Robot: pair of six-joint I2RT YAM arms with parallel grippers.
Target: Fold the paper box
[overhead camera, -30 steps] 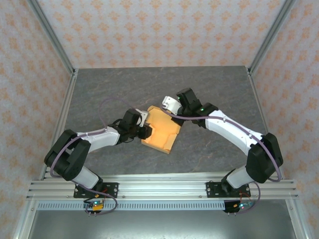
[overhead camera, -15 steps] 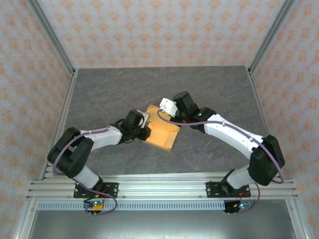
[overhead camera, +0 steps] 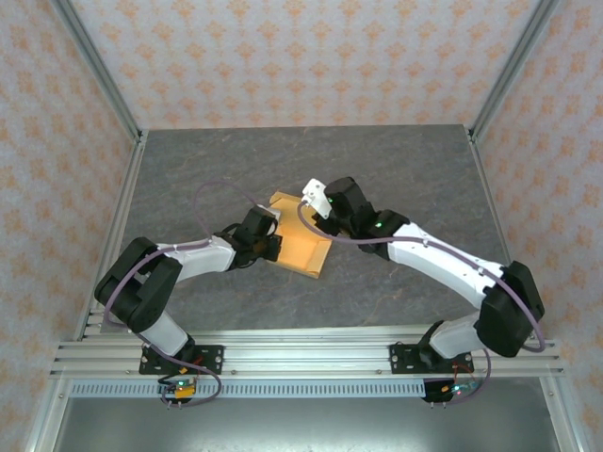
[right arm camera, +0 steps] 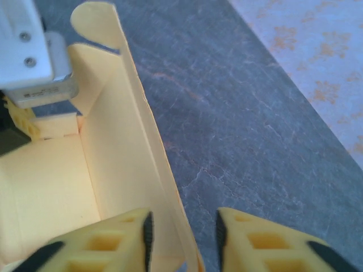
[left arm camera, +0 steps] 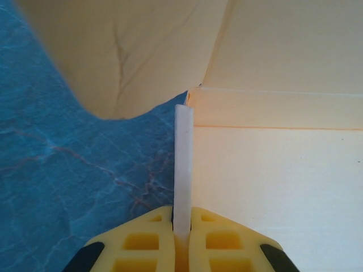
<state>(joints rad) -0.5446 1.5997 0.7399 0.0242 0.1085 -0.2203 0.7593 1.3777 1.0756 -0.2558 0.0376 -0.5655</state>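
Observation:
The tan-orange paper box lies partly folded on the dark table between both arms, with side walls raised. My left gripper is at its left edge; in the left wrist view the left gripper is shut on a thin upright wall seen edge-on, with the box's floor panel to the right. My right gripper is at the box's far-right edge. In the right wrist view the right gripper stands open astride a raised side wall, which sits close to the left finger.
The grey marbled table has free room behind and to the right of the box. Metal frame posts and patterned walls enclose it. The left arm's white wrist mount sits at the box's far corner in the right wrist view.
The right gripper has opened off the box's wall. The left gripper has closed on the left wall. Box and both grippers have shifted slightly left and back.

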